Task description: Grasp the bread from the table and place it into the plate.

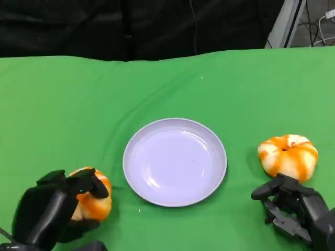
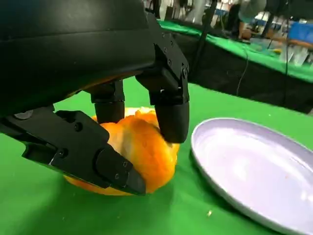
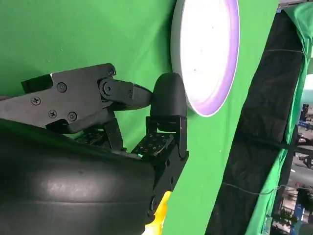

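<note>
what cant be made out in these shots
- Left bread: its near side, head view, behind the left hand.
- Whether it is lifted: underside cut off by fingers, left wrist view.
- Right bread: a yellow sliver, right wrist view, behind the right hand.
- Plate: cut off by the top edge there.

Between the bun (image 1: 93, 201) in the left hand (image 1: 55, 206) and the plate (image 1: 175, 161) lies a short strip of bare green bench (image 1: 68, 115), with only the plate's low rim in between. The second bun (image 1: 288, 155) sits just beyond the right hand (image 1: 293, 205), a short way from the plate's right side.
</note>
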`<control>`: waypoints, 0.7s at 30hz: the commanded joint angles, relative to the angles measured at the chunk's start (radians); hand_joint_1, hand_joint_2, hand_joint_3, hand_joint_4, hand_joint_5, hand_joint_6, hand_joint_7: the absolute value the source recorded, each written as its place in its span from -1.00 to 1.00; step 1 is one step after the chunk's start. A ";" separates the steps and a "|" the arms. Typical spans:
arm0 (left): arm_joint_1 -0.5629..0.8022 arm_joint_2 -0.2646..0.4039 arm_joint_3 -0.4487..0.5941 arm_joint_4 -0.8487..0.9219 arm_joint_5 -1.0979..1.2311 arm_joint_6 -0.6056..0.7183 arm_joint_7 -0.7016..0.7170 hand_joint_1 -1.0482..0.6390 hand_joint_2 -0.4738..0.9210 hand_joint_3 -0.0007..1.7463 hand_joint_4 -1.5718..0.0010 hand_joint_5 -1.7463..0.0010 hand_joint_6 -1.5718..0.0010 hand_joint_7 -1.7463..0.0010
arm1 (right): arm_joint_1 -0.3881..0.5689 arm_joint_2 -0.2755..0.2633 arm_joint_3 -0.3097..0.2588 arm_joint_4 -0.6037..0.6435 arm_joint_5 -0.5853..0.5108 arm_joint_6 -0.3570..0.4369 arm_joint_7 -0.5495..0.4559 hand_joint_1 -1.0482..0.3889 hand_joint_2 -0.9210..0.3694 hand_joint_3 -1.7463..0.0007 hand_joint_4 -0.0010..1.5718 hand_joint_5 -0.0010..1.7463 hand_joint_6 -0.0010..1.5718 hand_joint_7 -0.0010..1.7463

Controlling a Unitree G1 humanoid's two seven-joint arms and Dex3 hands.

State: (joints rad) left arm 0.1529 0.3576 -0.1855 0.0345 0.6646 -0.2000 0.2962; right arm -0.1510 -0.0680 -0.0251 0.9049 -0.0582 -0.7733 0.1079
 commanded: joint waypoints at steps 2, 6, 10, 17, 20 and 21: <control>0.013 0.002 0.029 -0.029 0.000 -0.008 0.019 0.26 1.00 -0.96 0.07 -0.97 -0.08 -0.29 | 0.013 -0.007 -0.001 0.000 0.005 0.013 0.000 0.31 -1.00 0.45 -0.15 0.98 -0.07 0.35; 0.019 -0.006 0.038 -0.053 0.001 -0.032 0.043 0.27 1.00 -0.87 0.02 -0.91 -0.11 -0.27 | 0.006 -0.008 -0.001 0.012 0.004 0.004 0.000 0.31 -1.00 0.45 -0.15 0.99 -0.07 0.35; 0.028 -0.016 0.049 -0.076 -0.012 -0.044 0.041 0.25 1.00 -0.78 0.01 -0.86 -0.12 -0.26 | 0.002 -0.007 -0.001 0.018 0.003 0.003 -0.002 0.31 -1.00 0.45 -0.15 0.98 -0.07 0.34; 0.035 -0.024 0.064 -0.102 -0.010 -0.095 0.061 0.24 0.73 -0.35 -0.04 -0.78 -0.14 -0.24 | -0.001 -0.004 0.000 0.021 0.003 0.001 -0.003 0.31 -1.00 0.45 -0.16 0.98 -0.06 0.34; 0.036 -0.023 0.069 -0.106 -0.005 -0.127 0.075 0.23 0.63 -0.19 -0.05 -0.77 -0.15 -0.23 | 0.000 -0.003 -0.001 0.019 0.005 0.007 -0.001 0.31 -1.00 0.45 -0.17 0.97 -0.06 0.34; 0.036 -0.023 0.070 -0.106 -0.003 -0.136 0.079 0.23 0.62 -0.16 -0.05 -0.77 -0.16 -0.24 | 0.000 -0.003 -0.001 0.018 0.006 0.009 -0.001 0.31 -1.00 0.45 -0.17 0.97 -0.06 0.34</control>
State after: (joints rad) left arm 0.1843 0.3303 -0.1287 -0.0584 0.6613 -0.3079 0.3480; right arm -0.1553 -0.0665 -0.0245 0.9130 -0.0580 -0.7779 0.1064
